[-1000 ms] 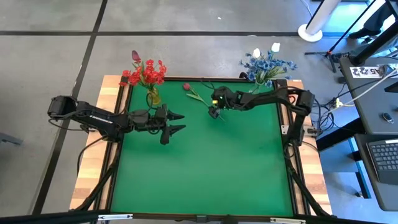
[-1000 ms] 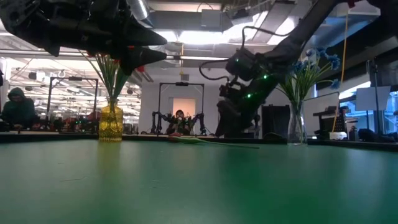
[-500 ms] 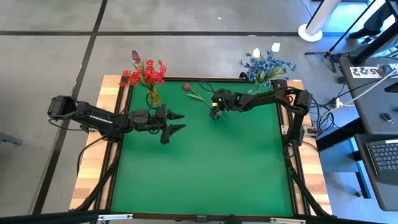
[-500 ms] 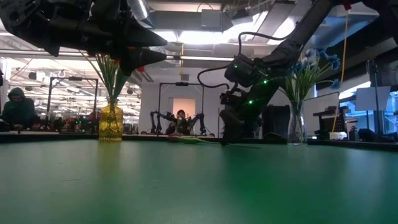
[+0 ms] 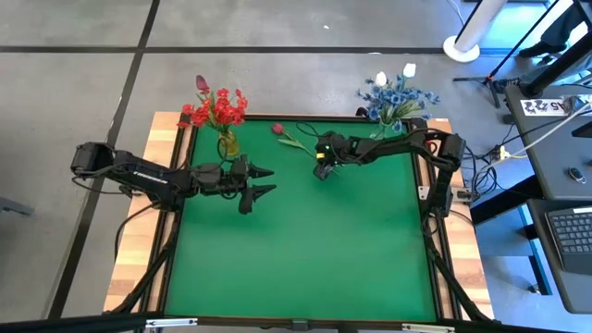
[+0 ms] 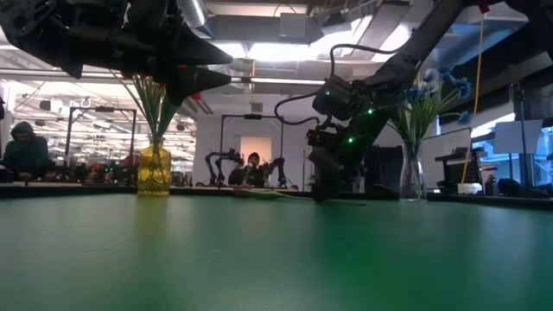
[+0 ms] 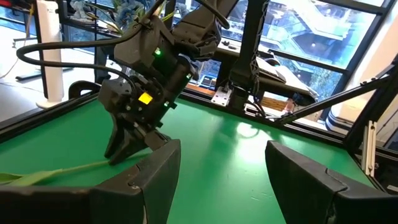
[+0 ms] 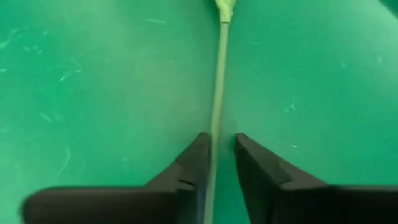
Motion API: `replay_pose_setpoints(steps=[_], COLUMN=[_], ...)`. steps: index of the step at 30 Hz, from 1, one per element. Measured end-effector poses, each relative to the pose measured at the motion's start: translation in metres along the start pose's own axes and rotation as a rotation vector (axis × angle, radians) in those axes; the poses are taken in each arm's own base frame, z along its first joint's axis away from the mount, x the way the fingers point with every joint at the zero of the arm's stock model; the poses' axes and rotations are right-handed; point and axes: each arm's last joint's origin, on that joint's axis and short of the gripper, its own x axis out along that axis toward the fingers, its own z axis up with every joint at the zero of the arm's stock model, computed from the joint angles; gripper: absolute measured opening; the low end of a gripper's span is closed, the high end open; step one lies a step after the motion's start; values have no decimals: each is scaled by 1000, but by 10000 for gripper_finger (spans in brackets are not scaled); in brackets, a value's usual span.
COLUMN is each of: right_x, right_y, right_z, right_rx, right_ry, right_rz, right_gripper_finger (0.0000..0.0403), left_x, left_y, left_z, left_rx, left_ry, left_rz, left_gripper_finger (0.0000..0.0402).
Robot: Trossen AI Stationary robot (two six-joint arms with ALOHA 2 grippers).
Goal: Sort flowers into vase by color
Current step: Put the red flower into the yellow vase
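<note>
Now, tulip stem (image 8: 217, 81) flat between right tool's (image 8: 221, 163) narrowly parted fingers.

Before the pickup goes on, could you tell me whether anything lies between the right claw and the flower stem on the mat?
Nothing visible does. The right claw is down at the green mat, its dark fingers straddling the thin green stem of the single red-pink tulip, with a narrow gap left.

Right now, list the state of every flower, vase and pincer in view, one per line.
Red tulip: lying flat on the green mat, stem between the right pincer's fingers.
Right pincer: down at the mat, fingers nearly closed around the stem.
Left pincer: open, empty, above the mat.
Yellow vase: upright, holding red flowers.
Clear vase: upright, holding blue flowers and white tulips.
</note>
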Motion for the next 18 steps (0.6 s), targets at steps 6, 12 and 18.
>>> replay_pose_setpoints(steps=[6,12,18], right_x=[-1,-15,-42], right_y=[1,2,4], right_z=[-1,2,18], right_rx=[-22,3,7], right_ry=[18,14,-99], right_rz=[59,109,169], right_gripper_finger=[8,7,3], left_x=[-1,-9,-20], left_y=[0,-2,-2], left_z=[1,12,22], left_rx=[-2,-11,-14], left_ry=[-4,-44,-68], left_rz=[-1,-12,-19], left_gripper_finger=[229,229,229])
